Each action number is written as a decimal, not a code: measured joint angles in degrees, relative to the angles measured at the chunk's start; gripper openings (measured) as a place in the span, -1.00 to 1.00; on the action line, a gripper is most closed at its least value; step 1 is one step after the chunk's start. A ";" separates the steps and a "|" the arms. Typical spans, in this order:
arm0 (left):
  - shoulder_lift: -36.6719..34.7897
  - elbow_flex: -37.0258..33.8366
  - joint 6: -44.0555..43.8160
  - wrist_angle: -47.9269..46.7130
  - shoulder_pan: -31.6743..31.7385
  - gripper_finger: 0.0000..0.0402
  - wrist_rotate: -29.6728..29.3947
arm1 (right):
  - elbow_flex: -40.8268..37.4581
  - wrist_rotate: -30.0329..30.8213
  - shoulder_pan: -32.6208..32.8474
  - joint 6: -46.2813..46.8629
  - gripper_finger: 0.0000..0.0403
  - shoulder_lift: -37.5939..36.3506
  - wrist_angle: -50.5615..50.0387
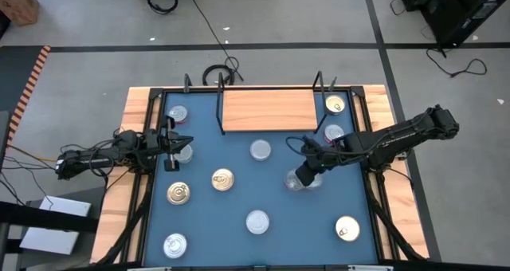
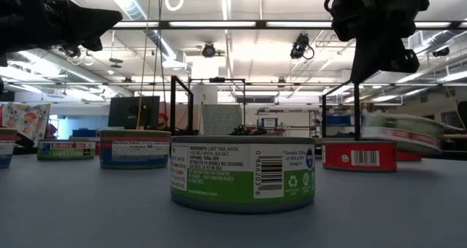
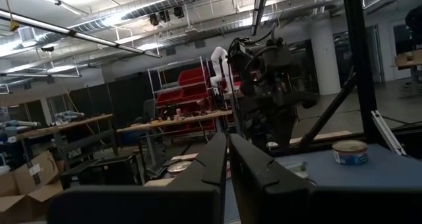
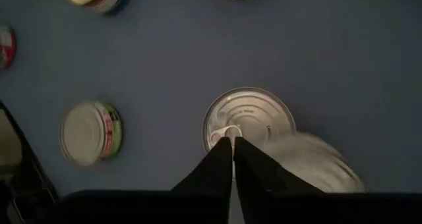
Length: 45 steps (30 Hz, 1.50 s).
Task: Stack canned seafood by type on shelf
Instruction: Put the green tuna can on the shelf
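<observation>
Nearest the front edge of the blue table (image 1: 239, 247) lie a silver-lidded tin (image 1: 175, 245), a green-labelled tin (image 2: 243, 173) with a plain silver lid, and a gold-lidded tin (image 1: 347, 229). A little farther in sit two more gold-lidded tins (image 1: 178, 193), side by side left of centre. Level with them on the right, the right gripper (image 4: 232, 140) points down at a slant over a pull-tab tin (image 4: 254, 112) with a silver lid. Its claw is clenched, the fingers drawn together with their tips well above the ring tab, not touching it. A pale blurred shape (image 4: 310, 158) just beside that tin is another tin, tilted. Farther back, the left gripper (image 1: 185, 140) hangs at the table's left side just beside another silver tin (image 1: 183, 153), its claw clenched on nothing. Beyond it more silver-lidded tins rest apart on the table. At the far edge stands the shelf (image 1: 268, 111), a light-wood board between black wire uprights, with one far gold tin (image 1: 335, 104) just beside its right end.
</observation>
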 joint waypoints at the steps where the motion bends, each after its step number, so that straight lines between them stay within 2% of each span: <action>1: 0.00 0.00 -0.01 0.00 0.00 -0.88 0.00 | 0.00 -0.09 0.38 -1.46 -0.80 0.00 0.00; 5: 0.00 0.02 -0.01 0.01 0.00 -0.88 0.00 | 0.00 1.17 3.17 -5.36 -0.57 0.00 -0.04; 10: 0.00 0.04 -0.01 0.00 0.00 -0.88 0.00 | 0.00 3.91 8.36 -3.99 -0.19 0.02 -1.01; 15: 0.00 0.07 -0.06 0.00 0.00 -0.88 0.00 | 0.00 7.05 13.42 -0.19 0.17 0.77 -7.40; 19: 0.00 0.07 -0.08 -0.04 0.00 -0.88 0.02 | -0.02 7.27 16.22 0.24 0.34 4.39 -12.40; 29: 0.00 0.07 -0.17 -0.55 0.00 -0.88 0.02 | -0.05 6.22 18.31 -2.89 0.40 16.64 -16.88; 37: 0.00 0.07 -0.21 -0.52 0.00 -0.88 0.02 | -0.04 5.80 17.93 0.69 0.51 17.81 -21.19; 41: 0.00 0.07 -0.23 -0.54 0.00 -0.88 0.02 | -0.04 2.82 17.11 -2.25 0.46 17.77 -16.31; 45: 0.00 0.07 -0.25 -0.52 0.00 -0.88 0.02 | 0.28 0.44 15.96 -5.49 0.33 17.51 -6.35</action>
